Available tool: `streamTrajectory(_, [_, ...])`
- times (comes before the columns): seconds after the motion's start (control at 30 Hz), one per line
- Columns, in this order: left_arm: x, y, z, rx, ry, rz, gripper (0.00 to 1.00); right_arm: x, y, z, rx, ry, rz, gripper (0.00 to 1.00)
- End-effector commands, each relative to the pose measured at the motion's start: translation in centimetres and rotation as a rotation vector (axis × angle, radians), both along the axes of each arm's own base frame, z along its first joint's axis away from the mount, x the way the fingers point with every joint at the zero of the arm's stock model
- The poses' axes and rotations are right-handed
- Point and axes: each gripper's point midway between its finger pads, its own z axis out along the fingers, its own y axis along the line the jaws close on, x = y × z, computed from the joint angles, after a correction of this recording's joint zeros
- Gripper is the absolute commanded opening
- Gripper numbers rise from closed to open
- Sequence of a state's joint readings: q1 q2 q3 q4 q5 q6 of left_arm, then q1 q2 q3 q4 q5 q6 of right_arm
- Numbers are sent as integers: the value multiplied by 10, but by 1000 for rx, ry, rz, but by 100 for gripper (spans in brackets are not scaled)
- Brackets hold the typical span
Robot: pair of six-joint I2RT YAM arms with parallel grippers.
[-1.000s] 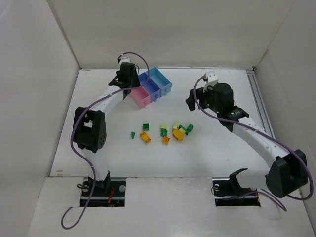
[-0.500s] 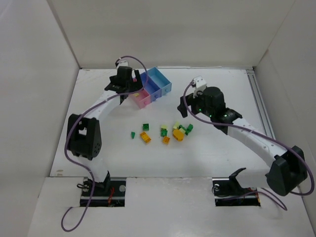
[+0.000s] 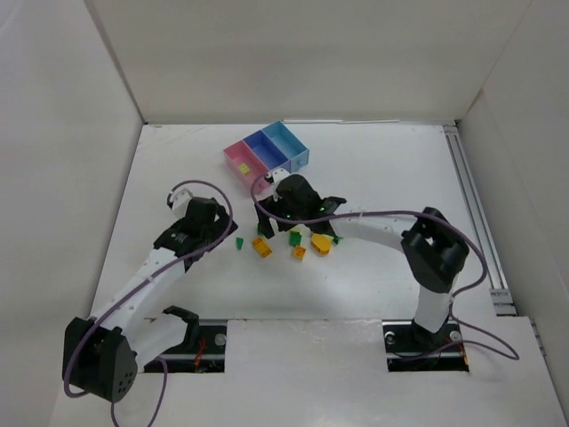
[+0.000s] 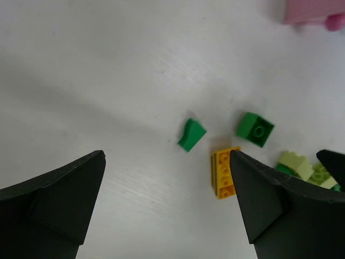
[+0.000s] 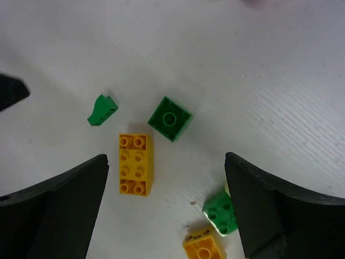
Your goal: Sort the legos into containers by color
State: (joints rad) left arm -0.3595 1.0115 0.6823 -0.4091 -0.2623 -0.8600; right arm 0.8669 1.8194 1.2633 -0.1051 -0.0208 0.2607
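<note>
Condition of the legos (image 3: 320,243): all but one, already in the pink bin, loose in a small scatter near the middle of the white worktop (image 3: 382,169), well apart from the containers (image 3: 263,149) — a joined row of three translucent bins, pink, purple-blue and light blue, set toward the far wall. Colours noted were dark green, pale yellow-green and orange-yellow, each piece far smaller than a bin. In the right wrist view an orange two-by-four brick (image 5: 135,164) lay flat, studs up, just beside a dark green square brick (image 5: 170,118), with a small dark green sloped piece (image 5: 102,110) a little apart. The right tool (image 5: 166,162) stood wide open and empty above these. The left tool (image 4: 167,162) was likewise spread wide, holding nothing, and faced the same pieces from the other side. Judged handling: light, rigid, smooth-walled plastic, not fragile, but apt to skid on the worktop or flick out of a skewed pinch. The best hold was judged to be across two parallel flat side walls — the long sides of the orange brick — never across studs or the slope, where a grip would slip.
</note>
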Motion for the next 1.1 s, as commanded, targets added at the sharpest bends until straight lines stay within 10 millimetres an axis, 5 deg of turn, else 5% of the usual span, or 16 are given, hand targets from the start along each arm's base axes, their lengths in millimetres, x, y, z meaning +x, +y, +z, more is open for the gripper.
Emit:
streamTrajectory(0.0, [-24, 9, -4, -59, 11, 97, 100, 15, 27, 17, 81, 11, -125, 92])
streamTrajectory(0.03, [-25, 7, 1, -77, -5, 89, 100, 19, 29, 1, 72, 41, -164, 89])
streamTrajectory(0.23, [-33, 9, 19, -125, -84, 101, 100, 32, 37, -18, 36, 29, -300, 76])
streamTrajectory(0.53, [-37, 13, 22, -111, -87, 99, 100, 39, 35, -62, -42, 77, -375, 66])
streamTrajectory(0.73, [-37, 13, 26, -119, -104, 98, 100, 31, 31, -73, -104, 80, -391, 38])
streamTrajectory(0.83, [-37, 13, 31, -127, -123, 98, 100, 26, 26, -62, -106, 64, -397, 21])
streamTrajectory(0.93, [-36, 13, 33, -125, -132, 91, 100, 27, 21, -49, -93, 44, -410, 15])
streamTrajectory(1.07, [-32, 12, 36, -119, -151, 77, 100, 31, 17, 0, -43, -39, -389, 11])
